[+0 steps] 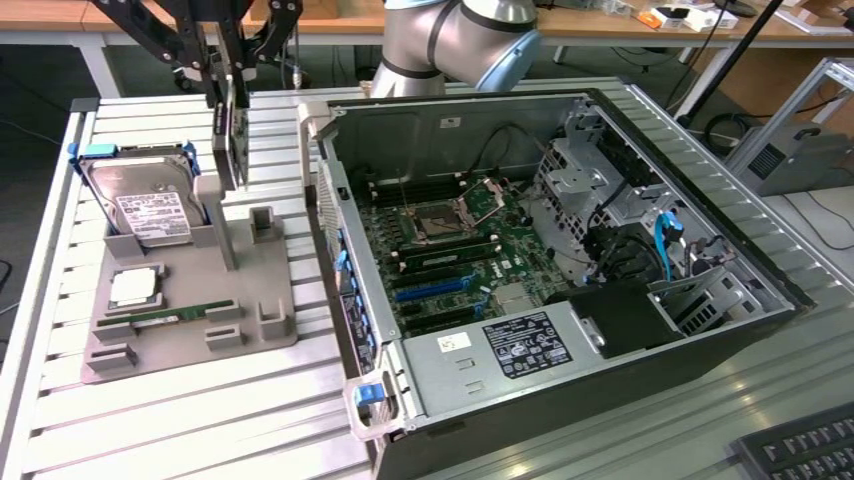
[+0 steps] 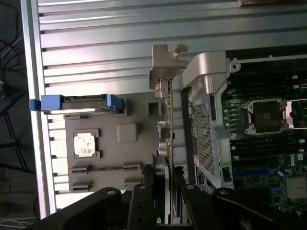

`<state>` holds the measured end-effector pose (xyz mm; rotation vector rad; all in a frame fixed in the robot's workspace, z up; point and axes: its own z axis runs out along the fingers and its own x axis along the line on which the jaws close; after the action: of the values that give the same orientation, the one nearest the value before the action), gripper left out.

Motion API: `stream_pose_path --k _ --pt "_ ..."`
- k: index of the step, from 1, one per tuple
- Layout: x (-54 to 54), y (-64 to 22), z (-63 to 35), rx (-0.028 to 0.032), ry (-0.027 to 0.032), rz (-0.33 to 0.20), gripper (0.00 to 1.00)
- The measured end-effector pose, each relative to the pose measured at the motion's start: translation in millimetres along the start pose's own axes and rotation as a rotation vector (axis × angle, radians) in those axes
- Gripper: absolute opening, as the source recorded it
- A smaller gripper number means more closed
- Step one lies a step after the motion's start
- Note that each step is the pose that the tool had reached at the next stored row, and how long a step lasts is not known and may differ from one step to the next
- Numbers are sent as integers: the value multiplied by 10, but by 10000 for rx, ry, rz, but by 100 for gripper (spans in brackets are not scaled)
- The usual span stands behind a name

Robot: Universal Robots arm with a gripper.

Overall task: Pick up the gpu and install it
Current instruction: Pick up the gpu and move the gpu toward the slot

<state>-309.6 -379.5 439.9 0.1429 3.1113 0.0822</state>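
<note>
The gripper point(image 1: 227, 85) hangs over the far end of the grey holder point(image 1: 200, 300), its black fingers partly closed with one on each face of the gpu point(image 1: 232, 140); it looks to have a firm hold of the card's upper edge. The gpu stands upright and edge-on, just beside the hard drive point(image 1: 147, 205) and close to the case point(image 1: 441, 120) wall; whether its lower edge has cleared the holder's slot I cannot tell.

In the wrist view the gripper point(image 2: 164, 179) straddles the gpu point(image 2: 169, 120), a thin green line of board ending in the silver bracket point(image 2: 165, 67). The holder point(image 2: 127, 132) lies below it; the hard drive point(image 2: 84, 101) sits between blue rails.

The step in hand seems to be the lift. It should go well if the card is kept plumb and drawn straight along its own plane, since a thin board would bind in a slot if tilted. The bracket's bent tab is the part most likely to snag the case point(image 2: 206, 72) edge.

The holder is matte moulded plastic with blocky posts; the worktop point(image 1: 200, 420) is ribbed aluminium, pale and slightly glossy. The case is folded sheet steel, perforated in places; the motherboard point(image 1: 441, 250) inside is dark green with a blue slot point(image 1: 430, 290).
</note>
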Motion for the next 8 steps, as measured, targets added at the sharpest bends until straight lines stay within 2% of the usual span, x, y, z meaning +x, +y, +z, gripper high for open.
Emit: stream_pose_path --k 1,2,8 --pt "1 0 0 177 -16 -5 26" --pt "0 0 0 304 -28 -8 26" --pt "0 0 0 316 -28 -9 26"
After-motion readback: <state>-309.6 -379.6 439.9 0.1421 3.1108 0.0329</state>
